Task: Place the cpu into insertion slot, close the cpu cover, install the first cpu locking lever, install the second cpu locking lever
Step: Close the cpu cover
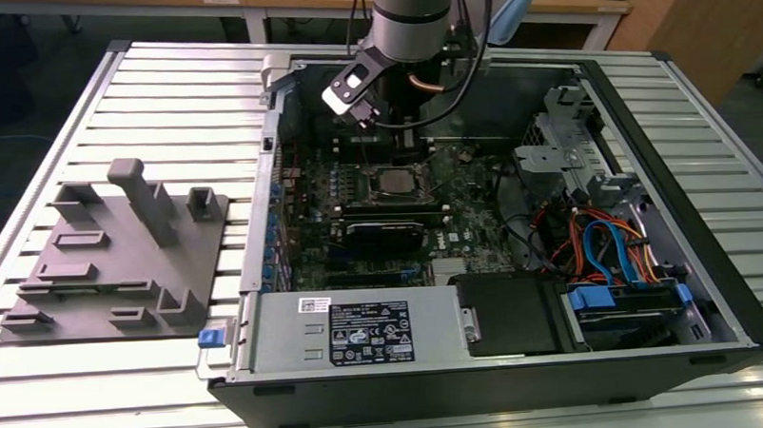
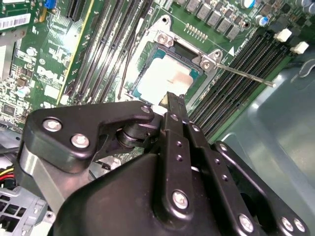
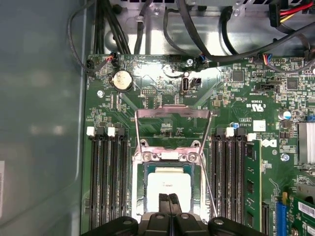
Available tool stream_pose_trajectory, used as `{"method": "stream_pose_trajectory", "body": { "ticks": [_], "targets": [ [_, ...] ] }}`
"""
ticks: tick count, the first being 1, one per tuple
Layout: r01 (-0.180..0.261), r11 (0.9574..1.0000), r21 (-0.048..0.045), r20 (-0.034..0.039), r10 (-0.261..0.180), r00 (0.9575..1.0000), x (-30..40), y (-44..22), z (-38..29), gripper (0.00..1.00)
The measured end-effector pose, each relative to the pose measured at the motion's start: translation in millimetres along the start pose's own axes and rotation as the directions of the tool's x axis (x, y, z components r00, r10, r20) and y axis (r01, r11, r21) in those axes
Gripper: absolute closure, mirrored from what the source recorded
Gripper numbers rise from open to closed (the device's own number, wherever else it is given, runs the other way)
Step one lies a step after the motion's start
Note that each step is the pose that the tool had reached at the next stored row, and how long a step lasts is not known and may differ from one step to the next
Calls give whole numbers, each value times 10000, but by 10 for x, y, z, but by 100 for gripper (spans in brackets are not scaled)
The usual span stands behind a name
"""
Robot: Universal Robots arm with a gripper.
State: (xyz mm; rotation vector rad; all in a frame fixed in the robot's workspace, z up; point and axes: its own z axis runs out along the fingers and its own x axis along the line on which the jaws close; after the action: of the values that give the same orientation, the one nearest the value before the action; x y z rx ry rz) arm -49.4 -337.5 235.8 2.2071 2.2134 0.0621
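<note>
The cpu [image 3: 168,183], a pale silver square, lies flat in the insertion slot [image 3: 139,196] on the green motherboard; it also appears in the second wrist view [image 2: 165,78] and in the exterior view [image 1: 387,182]. The cpu cover [image 3: 173,112], a thin metal frame, is swung open away from the socket on its hinge. A thin locking lever [image 2: 243,74] sticks out beside the socket, unlatched. My gripper [image 3: 169,197] is shut, its black fingertips [image 2: 173,101] together right over the cpu's near edge; I cannot tell whether they touch it. Nothing is held between them.
Long black memory slots [image 3: 106,177] flank the socket on both sides. The open computer case [image 1: 688,260] holds a power supply [image 1: 360,329] and cabled drive bays [image 1: 611,254]. A grey fixture plate [image 1: 116,252] lies at the exterior view's left.
</note>
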Motion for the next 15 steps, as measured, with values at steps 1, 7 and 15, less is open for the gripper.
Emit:
{"method": "stream_pose_trajectory", "body": {
  "ticks": [1, 7, 15],
  "targets": [
    [50, 10000, 17, 0, -50, 10000, -49, 0, 0, 90],
    [49, 9999, 101, -9, -49, 10000, -72, 2, -67, 90],
    [48, 9998, 200, -10, -47, 10000, -70, 5, -151, 90]
  ]
}}
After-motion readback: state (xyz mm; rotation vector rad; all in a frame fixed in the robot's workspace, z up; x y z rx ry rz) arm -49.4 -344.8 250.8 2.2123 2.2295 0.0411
